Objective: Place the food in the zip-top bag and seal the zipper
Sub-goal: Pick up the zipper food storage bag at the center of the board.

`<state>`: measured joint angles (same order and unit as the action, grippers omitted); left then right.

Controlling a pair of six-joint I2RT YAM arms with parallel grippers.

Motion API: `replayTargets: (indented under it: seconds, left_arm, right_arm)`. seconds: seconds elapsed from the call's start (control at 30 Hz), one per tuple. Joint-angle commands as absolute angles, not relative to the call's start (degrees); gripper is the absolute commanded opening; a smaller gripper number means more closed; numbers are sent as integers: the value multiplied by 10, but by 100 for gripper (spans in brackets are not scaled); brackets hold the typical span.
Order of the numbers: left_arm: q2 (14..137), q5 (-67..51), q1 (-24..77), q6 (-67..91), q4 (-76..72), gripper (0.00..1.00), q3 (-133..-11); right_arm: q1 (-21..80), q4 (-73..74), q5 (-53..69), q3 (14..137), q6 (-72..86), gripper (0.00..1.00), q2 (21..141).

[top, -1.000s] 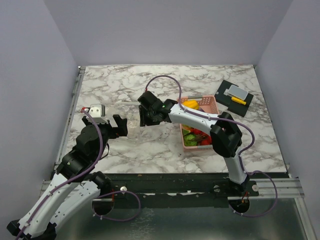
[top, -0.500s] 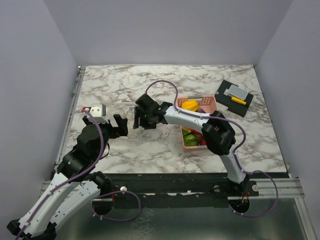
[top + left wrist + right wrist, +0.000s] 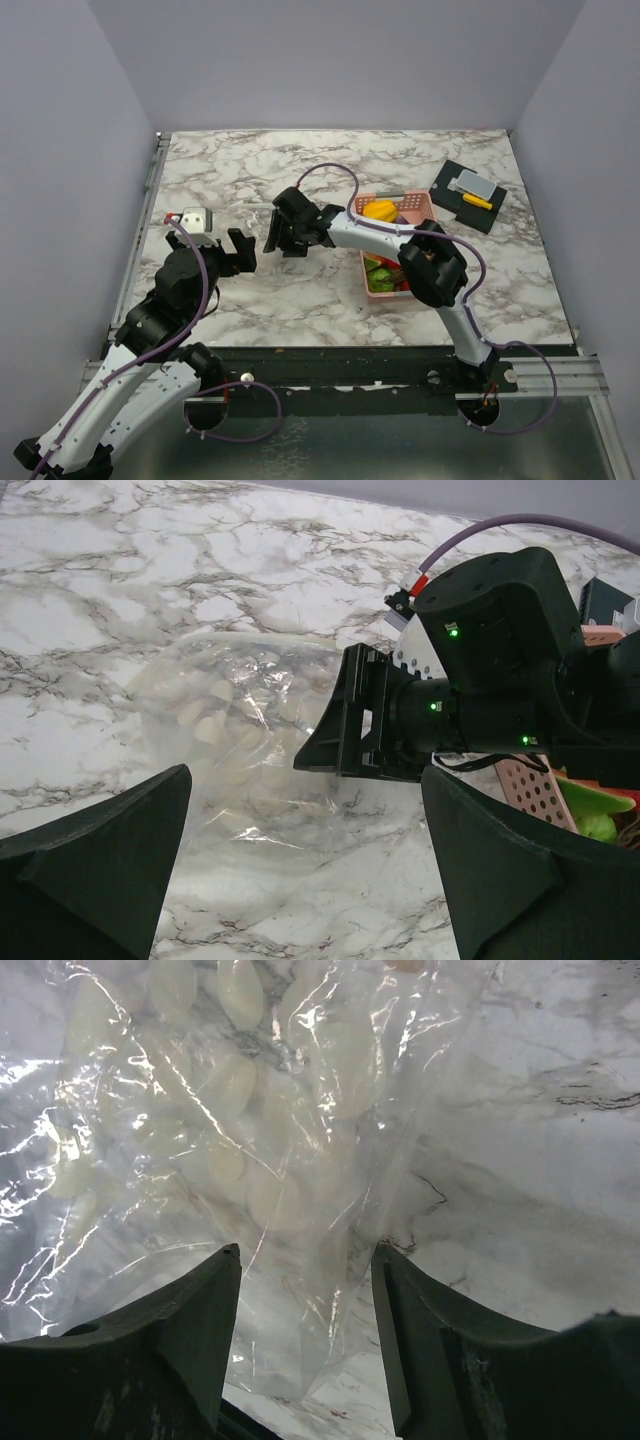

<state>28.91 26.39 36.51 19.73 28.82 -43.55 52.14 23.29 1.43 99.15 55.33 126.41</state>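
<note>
Since a second ago my right arm has swung left over the marble desk (image 3: pixel 250 165), bringing the right pincer (image 3: pixel 272 232) near the left pincer (image 3: pixel 238 252), whose jaws gape wide. The pink basket (image 3: pixel 412 205) holds the food (image 3: pixel 385 272). The zip-top bag (image 3: pixel 240 750) lies flat on the desk between both pincers. The right one's jaws stand apart, with the bag's film showing in the gap.
</note>
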Motion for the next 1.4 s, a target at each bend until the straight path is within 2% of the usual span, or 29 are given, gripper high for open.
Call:
replayTargets:
  seconds: [0.0,0.2,0.47,0.6,0.77,0.8,1.37]
  left_arm:
    - [291,274,366,198,286,99,-430]
    - [293,272,366,198,287,99,-430]
    - [295,271,365,197,287,99,-429]
    - [300,268,366,198,287,99,-430]
    - [302,266,366,199,287,99,-430]
    - [301,265,366,199,287,99,-430]
    - [345,259,365,185,285,99,-453]
  right_arm:
    - [511,213,18,982,576,59,1286]
    - [504,214,5,979,579,55,1292]
    - [494,195,2,962,581,39,1287]
    - [491,172,-13,947,580,26,1280]
    - [490,155,-5,940,567,2,1276]
    - [490,150,-4,936,564,1,1271]
    - [490,100,-6,804,427,1,1088]
